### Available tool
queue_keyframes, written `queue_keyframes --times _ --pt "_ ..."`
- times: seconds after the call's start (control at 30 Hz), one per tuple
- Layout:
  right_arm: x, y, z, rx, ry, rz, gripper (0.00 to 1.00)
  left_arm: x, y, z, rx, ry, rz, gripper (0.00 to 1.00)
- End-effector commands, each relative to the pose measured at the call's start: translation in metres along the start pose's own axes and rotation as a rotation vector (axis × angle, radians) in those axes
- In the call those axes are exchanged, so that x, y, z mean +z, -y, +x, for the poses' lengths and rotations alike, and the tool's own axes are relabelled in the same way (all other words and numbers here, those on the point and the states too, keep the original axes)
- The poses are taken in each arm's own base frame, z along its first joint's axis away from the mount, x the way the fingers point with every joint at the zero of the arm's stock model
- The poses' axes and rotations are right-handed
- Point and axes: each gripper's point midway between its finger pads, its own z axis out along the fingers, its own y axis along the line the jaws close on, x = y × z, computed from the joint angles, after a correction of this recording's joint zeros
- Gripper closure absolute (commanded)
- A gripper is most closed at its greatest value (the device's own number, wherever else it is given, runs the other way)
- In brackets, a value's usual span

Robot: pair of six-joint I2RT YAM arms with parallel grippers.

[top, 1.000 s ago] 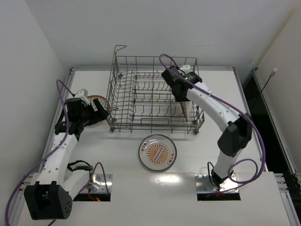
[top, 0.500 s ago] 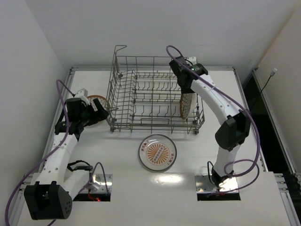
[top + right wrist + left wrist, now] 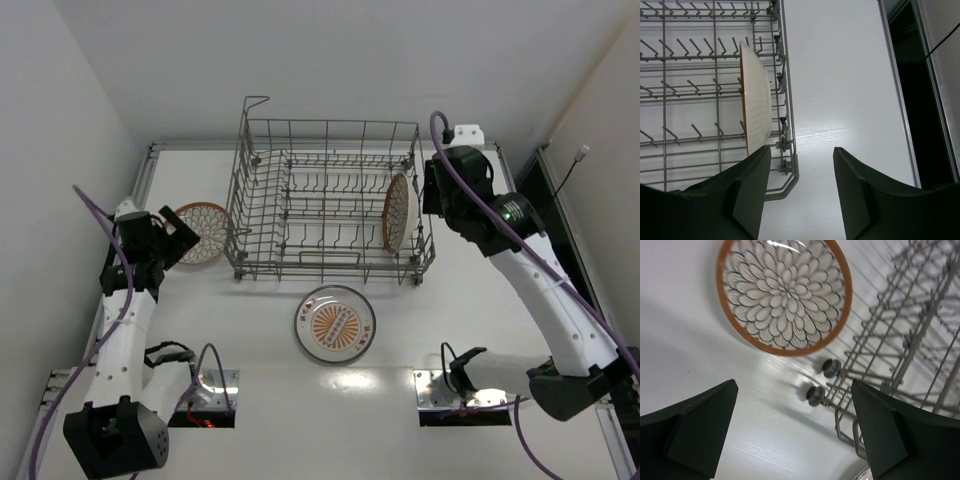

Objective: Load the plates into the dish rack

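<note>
The grey wire dish rack (image 3: 300, 160) stands at the table's back. One brown-rimmed petal plate (image 3: 400, 212) stands on edge at its right end; it also shows in the right wrist view (image 3: 756, 95). A second brown-rimmed petal plate (image 3: 203, 232) lies flat left of the rack, also in the left wrist view (image 3: 784, 292). The sunburst plate (image 3: 335, 323) lies flat in front of the rack. My left gripper (image 3: 172, 232) is open and empty, just left of the flat petal plate. My right gripper (image 3: 432, 190) is open and empty, just right of the rack.
The rack's small wheels (image 3: 815, 395) and corner wires show in the left wrist view. A dark gap (image 3: 925, 100) runs along the table's right edge. White walls enclose the table on the left and back.
My right gripper has let go of the petal plate, which now stands in the rack, and has drawn back to the right, outside it. My left arm has pulled back left, uncovering the flat petal plate.
</note>
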Motion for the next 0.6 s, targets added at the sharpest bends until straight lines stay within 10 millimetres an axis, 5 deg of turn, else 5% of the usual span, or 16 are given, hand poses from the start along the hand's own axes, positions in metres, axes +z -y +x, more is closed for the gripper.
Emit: queue_keyframes --times 0.0,0.1,0.37,0.57 --pt "0.011 -0.009 0.02 -0.068 -0.038 -0.04 0.48 -0.009 -0.003 -0.035 -0.202 0.095 -0.006 0.02" --pt "0.01 -0.01 0.028 -0.075 -0.038 -0.061 0.47 0.012 -0.014 -0.026 -0.327 0.019 -0.012 0.0" --pt "0.009 -0.01 0.041 -0.094 -0.053 -0.096 0.45 0.072 -0.042 0.052 -0.538 -0.274 -0.015 0.0" --pt "0.005 -0.013 0.05 -0.086 -0.049 -0.134 0.44 0.092 -0.047 0.053 -0.53 -0.262 -0.006 0.0"
